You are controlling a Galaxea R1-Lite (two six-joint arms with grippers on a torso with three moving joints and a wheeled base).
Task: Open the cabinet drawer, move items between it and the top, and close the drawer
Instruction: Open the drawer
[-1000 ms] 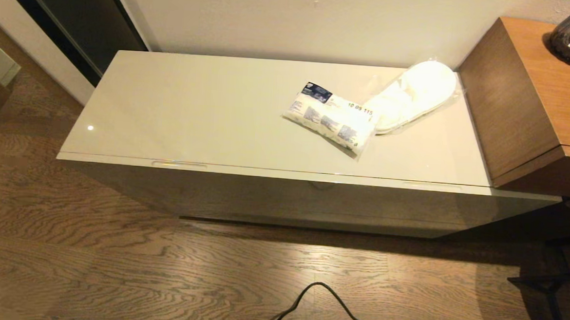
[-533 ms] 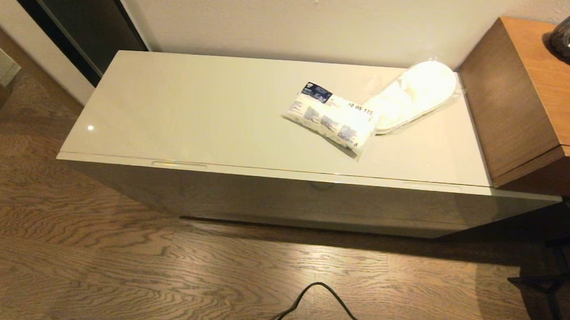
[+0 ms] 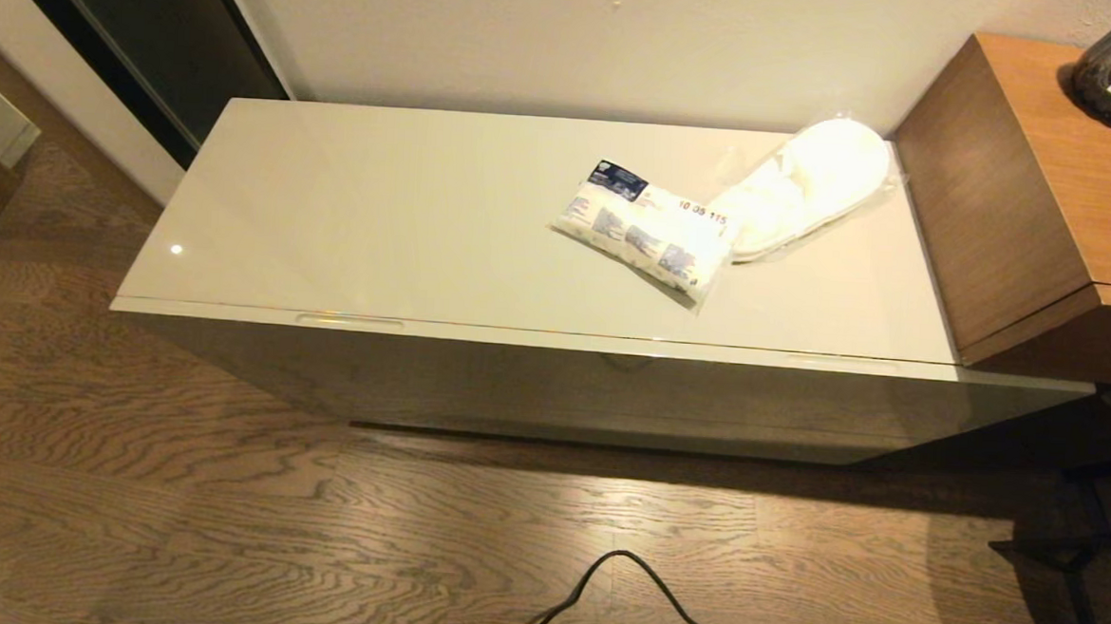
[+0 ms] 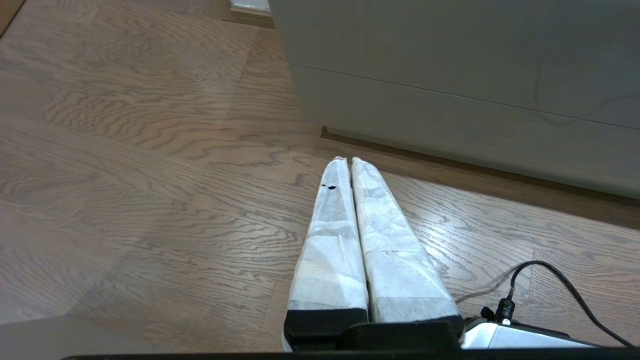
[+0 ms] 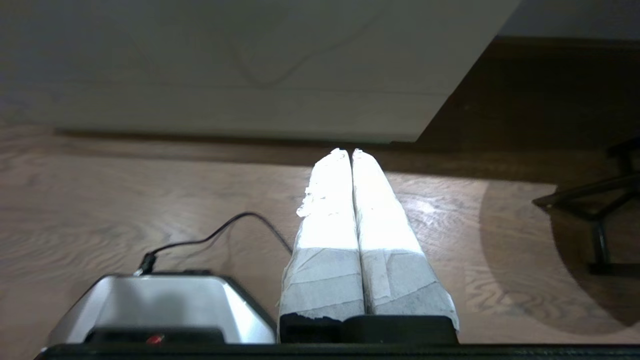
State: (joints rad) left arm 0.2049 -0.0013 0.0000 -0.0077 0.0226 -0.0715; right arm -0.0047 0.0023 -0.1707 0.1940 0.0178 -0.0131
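Across the head views nothing on the cabinet is seen to have shifted: the drawer (image 3: 599, 390) is still shut flush under the top (image 3: 380, 217), and the packet (image 3: 645, 233) and the wrapped slippers (image 3: 800, 187) lie where they lay a second ago. No arm has come into that view. From this it is judged that the task is at its very start, with the opening of the drawer not yet begun and nothing yet moved.

The left gripper (image 4: 345, 161) is clenched, its two padded fingers pressed together with nothing between them, and it is held low over the wooden floor (image 4: 125, 150). The drawer front (image 4: 450, 60) stands ahead of and above it, well apart from its tips. The right gripper (image 5: 348, 152) is likewise clenched and empty, low over the floor, with the lower edge of the drawer front (image 5: 225, 65) ahead of and above it, not touched. A black cable (image 5: 215, 232) lies on the floor just beside it.

The two handle slots (image 3: 349, 320) along the upper edge of the drawer front are judged to be well above both grippers, so a rise and a forward reach would be called for before either could be hooked. The packet and the slippers lie higher still and further back, touching each other, toward the side of the right gripper and near the wooden desk (image 3: 1028, 185).
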